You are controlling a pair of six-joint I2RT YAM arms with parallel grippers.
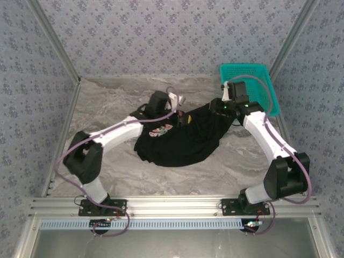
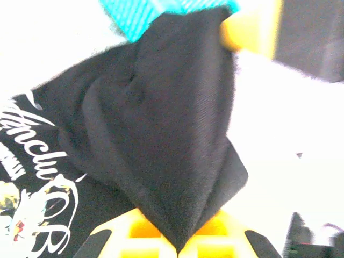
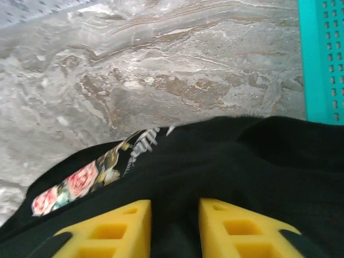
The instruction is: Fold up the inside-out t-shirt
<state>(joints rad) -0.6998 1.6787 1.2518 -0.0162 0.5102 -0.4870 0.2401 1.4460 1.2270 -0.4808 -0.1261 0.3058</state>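
The black inside-out t-shirt (image 1: 183,145) lies bunched in the middle of the marble table, its floral print (image 1: 161,129) showing at its left edge. My left gripper (image 1: 181,119) is near the middle of the shirt's upper edge. In the left wrist view this gripper (image 2: 183,244) is shut on a raised peak of black cloth (image 2: 161,107), with white lettering (image 2: 32,161) beside it. My right gripper (image 1: 215,109) is at the shirt's upper right corner. In the right wrist view its jaws (image 3: 174,207) stand apart over the black cloth (image 3: 242,161), and pink roses (image 3: 80,180) show to the left.
A teal mesh basket (image 1: 252,80) stands at the back right, close behind the right wrist, and appears as a wall (image 3: 322,54) at the right in the right wrist view. Bare marble (image 1: 107,102) lies left of and behind the shirt. Patterned walls enclose the table.
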